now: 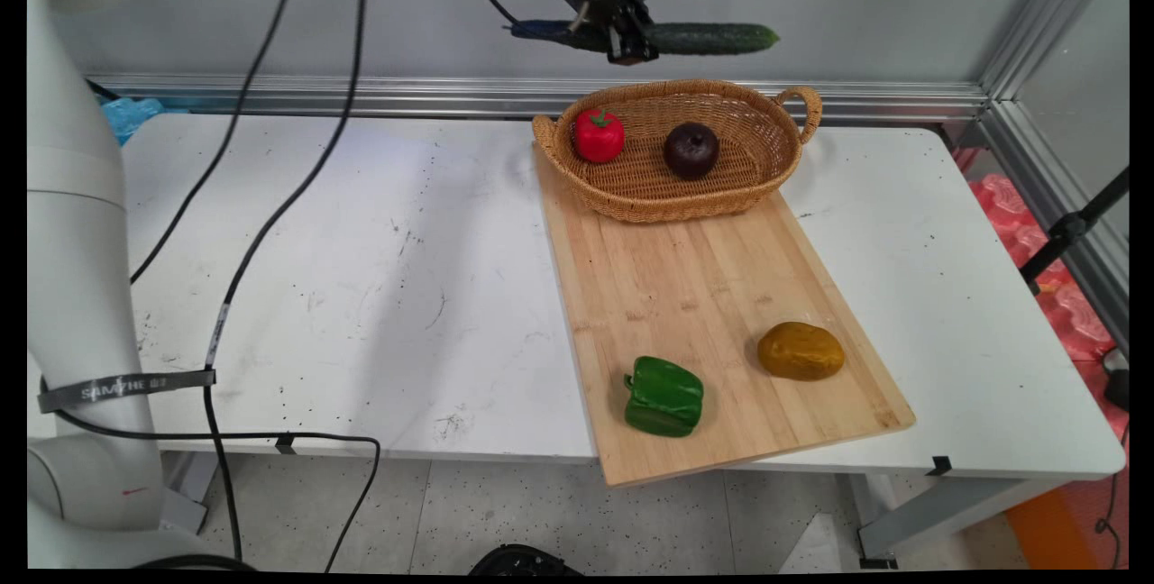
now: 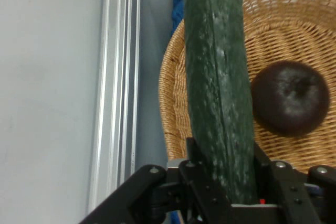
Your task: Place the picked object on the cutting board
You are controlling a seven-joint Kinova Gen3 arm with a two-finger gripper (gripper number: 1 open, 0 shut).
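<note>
High above the table's far edge, my gripper (image 1: 630,50) is shut on a long dark green cucumber (image 1: 712,38), held level and crosswise. In the hand view the cucumber (image 2: 218,82) runs up from between the fingers (image 2: 195,153). Right below it sits a wicker basket (image 1: 766,147) holding a red tomato (image 1: 599,134) and a dark purple round fruit (image 1: 691,150). The hand view shows the basket (image 2: 176,93) and the dark fruit (image 2: 290,97) beneath the cucumber.
The basket rests on the far end of a wooden cutting board (image 1: 694,287). A green bell pepper (image 1: 664,396) and a brown potato (image 1: 801,351) lie near the board's front end. Black cables (image 1: 270,214) hang over the table's left half.
</note>
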